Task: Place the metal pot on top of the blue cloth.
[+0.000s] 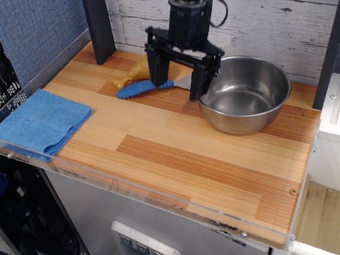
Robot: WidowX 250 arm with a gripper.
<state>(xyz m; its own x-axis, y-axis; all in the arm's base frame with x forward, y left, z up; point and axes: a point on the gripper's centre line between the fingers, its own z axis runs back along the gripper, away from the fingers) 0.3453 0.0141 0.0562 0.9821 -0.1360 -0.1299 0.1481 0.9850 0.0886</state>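
The metal pot [245, 96] is a shiny round steel bowl standing upright at the right rear of the wooden table. The blue cloth [40, 123] lies folded at the table's left front corner, far from the pot. My gripper [179, 83] is open and empty, hanging above the table just left of the pot. Its right finger is close to the pot's left rim; whether it touches I cannot tell. Its left finger is over the blue-handled spoon.
A blue-handled spoon [145, 87] and a yellow toy drumstick [132, 75] lie under and behind the gripper. A dark post [99, 26] stands at the back left. A clear acrylic lip [134, 188] rims the table. A wood-plank wall is behind.
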